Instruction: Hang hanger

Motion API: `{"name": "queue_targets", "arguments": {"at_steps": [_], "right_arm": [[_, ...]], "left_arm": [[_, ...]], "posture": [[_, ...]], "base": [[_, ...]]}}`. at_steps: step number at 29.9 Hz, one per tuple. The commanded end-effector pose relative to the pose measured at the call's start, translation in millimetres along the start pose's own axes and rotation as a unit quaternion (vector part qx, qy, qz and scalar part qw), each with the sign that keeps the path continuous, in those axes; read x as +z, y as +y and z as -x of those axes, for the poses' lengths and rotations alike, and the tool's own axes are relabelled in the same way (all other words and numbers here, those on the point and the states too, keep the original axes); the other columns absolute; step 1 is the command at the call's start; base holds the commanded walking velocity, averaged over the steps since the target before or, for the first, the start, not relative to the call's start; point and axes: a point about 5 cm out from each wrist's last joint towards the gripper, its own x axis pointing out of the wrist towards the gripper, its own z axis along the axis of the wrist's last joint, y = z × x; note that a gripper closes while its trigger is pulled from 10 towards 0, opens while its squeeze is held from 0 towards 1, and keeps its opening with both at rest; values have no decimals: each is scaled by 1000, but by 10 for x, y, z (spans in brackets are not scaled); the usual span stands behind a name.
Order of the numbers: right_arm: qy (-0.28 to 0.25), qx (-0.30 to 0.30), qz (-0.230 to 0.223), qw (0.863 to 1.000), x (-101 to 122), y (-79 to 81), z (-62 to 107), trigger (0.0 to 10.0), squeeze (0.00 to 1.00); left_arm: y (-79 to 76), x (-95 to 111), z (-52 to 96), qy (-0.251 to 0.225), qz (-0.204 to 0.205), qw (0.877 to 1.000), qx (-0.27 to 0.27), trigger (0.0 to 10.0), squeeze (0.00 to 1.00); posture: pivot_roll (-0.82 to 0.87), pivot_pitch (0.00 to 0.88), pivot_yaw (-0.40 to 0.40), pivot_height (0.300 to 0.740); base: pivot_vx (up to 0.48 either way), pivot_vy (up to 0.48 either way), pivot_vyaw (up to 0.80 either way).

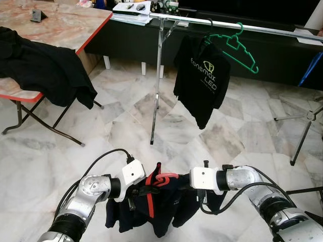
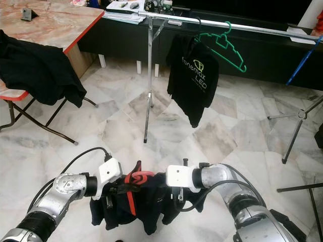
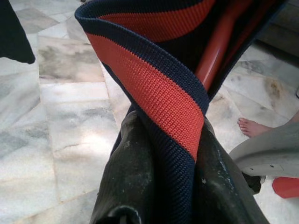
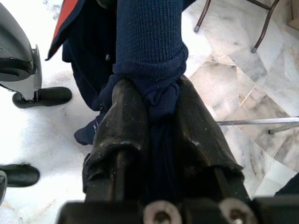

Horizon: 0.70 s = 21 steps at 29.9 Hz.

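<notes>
The clothes rail [image 1: 242,26] runs across the far side of the marble floor [image 1: 126,126], well apart from the robot, and it is the mark to steer by: a black printed T-shirt [image 1: 201,80] hangs from it near its upright pole [image 1: 157,85], and just beside that an empty green hanger [image 1: 237,48] hooks over the bar. Off to the rail's left stands a folding table [image 1: 60,30] with a black garment [image 1: 45,70] draped over its edge. Much nearer than the rail, low before the robot's chest, a navy shirt with an orange stripe [image 1: 151,206] sits on a red hanger [image 1: 162,178], stretched between both arms. The left gripper [image 3: 159,186] is clamped on the striped knit edge with the red hanger arm just behind it; the right gripper [image 4: 159,140] is pinched tight on a bunch of navy fabric at the other shoulder. To hang it well, I judge the robot should close on the rail, aim for the bare stretch beyond the green hanger, keep both shoulders level so the hook [image 2: 139,177] stays upright, and lift it above the bar before lowering. The likely slip is the hook tipping sideways, since the grips hold cloth.
</notes>
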Motion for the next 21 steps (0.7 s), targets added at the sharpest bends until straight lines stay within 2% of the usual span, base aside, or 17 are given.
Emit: {"name": "queue_targets", "arguments": {"at_steps": [1, 17, 18, 19, 20, 21], "right_arm": [[-29, -34, -21, 999, 46, -46, -11, 0, 0], [-34, -34, -52, 998, 6, -1, -22, 0, 0], [-27, -34, -51, 998, -3, -1, -22, 1176, 0], [-25, -34, -51, 998, -6, -2, -22, 1176, 0], [-17, -29, -55, 998, -19, 1, -24, 10000, 0], [-17, -29, -55, 998, -19, 1, -24, 10000, 0]], "left_arm": [[8, 73, -17, -48, 26, 998, 24, 0, 0], [-42, 139, 6, -66, 27, 997, 5, 0, 0], [-46, 138, 6, -65, 27, 997, 3, 0, 0], [-47, 138, 5, -65, 27, 998, 2, 0, 0], [-54, 137, 8, -64, 27, 998, 1, 0, 0], [-54, 137, 8, -64, 27, 998, 1, 0, 0]], "posture": [[10, 158, -52, 740], [15, 175, -55, 740], [15, 175, -55, 740], [15, 175, -55, 740], [15, 177, -55, 740], [15, 177, -55, 740]], "base": [[0, 0, 0], [0, 0, 0], [0, 0, 0], [0, 0, 0], [0, 0, 0], [0, 0, 0]]}}
